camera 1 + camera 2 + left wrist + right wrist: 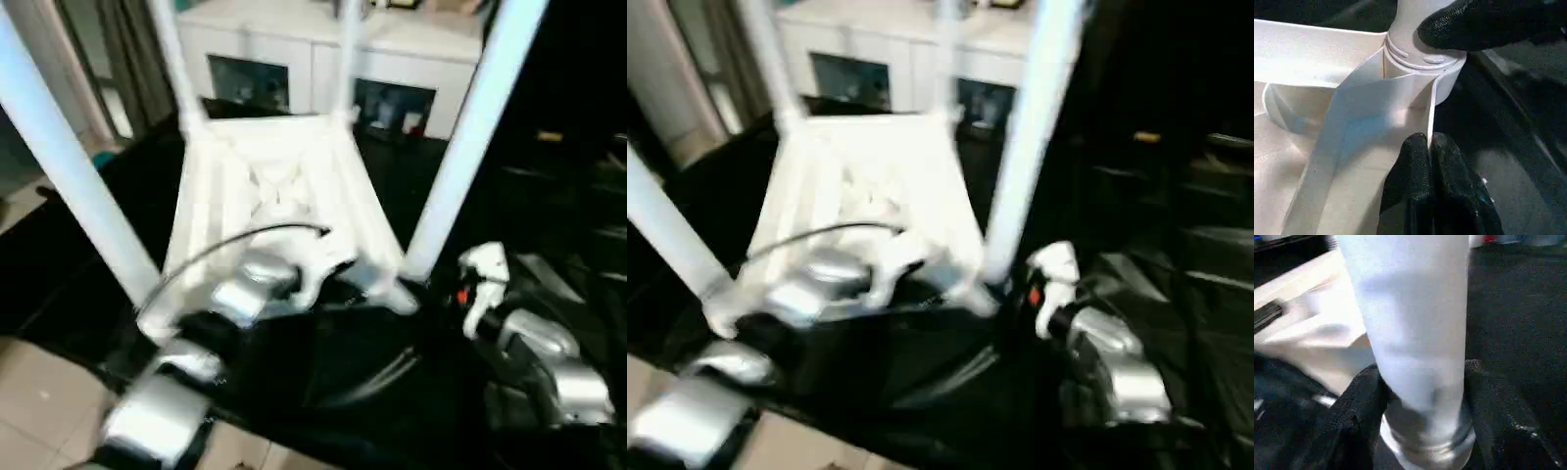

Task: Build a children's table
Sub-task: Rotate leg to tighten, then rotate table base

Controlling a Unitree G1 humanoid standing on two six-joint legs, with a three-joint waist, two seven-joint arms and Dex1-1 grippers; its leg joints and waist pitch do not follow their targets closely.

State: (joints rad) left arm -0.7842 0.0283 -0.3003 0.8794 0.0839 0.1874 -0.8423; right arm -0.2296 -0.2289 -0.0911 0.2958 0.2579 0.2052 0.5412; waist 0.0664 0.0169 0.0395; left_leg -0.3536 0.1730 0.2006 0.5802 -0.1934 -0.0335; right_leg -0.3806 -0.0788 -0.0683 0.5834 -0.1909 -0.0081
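Lying inverted at frame centre, white ribbed plastic square tabletop [279, 186]; we note left end effector [1428, 147] pinched on its rim, right end effector [1420, 382] straddling white tapered leg [1410, 323].

- All four legs of the children's table [284, 186] run off the top or left edge of the head views, so their free ends stay unseen.
- The left gripper [1430, 147] is visible in the head views beyond its own silver wrist.
- The near right leg [1410, 333] is cut by the top edge of the right wrist view; its foot in the socket is blurred.
- The white cabinet [323, 59] at the far side is smeared, and what lies behind its glass doors is unreadable.
- The right gripper [1422, 382] is partly covered by that leg.
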